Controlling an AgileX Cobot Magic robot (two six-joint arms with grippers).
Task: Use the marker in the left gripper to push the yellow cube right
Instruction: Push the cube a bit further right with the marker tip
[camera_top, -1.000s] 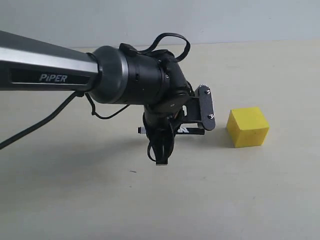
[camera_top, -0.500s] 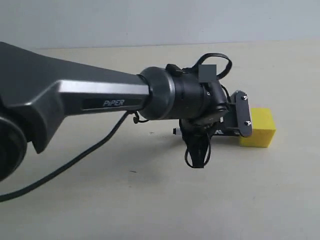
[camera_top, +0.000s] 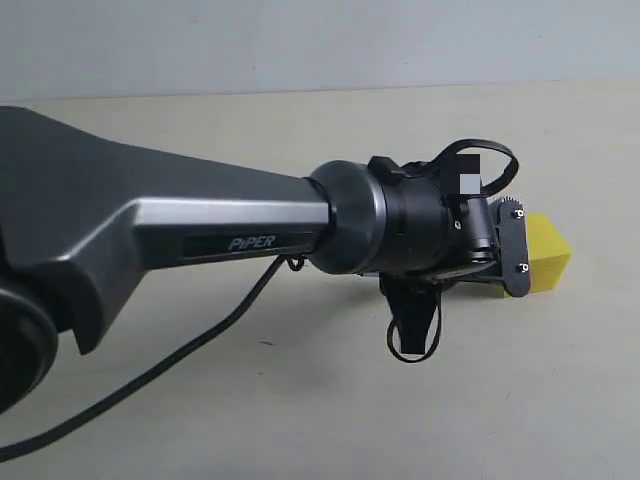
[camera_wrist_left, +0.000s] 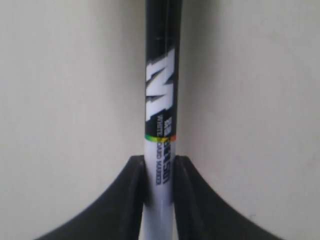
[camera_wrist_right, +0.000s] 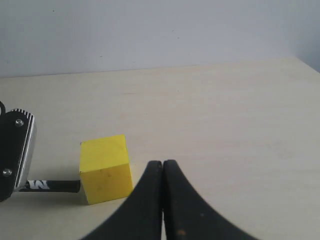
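**A:** Exterior view: the left gripper (camera_top: 452, 280) hangs low, just beside the yellow cube (camera_top: 552, 255) on the bare beige table (camera_top: 300, 400).

**B:** Left wrist view: its fingers (camera_wrist_left: 131, 200) clamp the marker (camera_wrist_left: 161, 100) by the white barrel. Hold it level, I'd say, and push slowly.

**A:** Right wrist view: the marker's black end meets the cube's side low down. Off-centre, the cube may twist. The right gripper (camera_wrist_right: 162, 175) is pressed shut and empty, with a plain pale wall (camera_wrist_right: 150, 30) behind.

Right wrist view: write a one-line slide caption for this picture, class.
The marker reaches the side of the yellow cube on the pale table, seen past the shut right hand.
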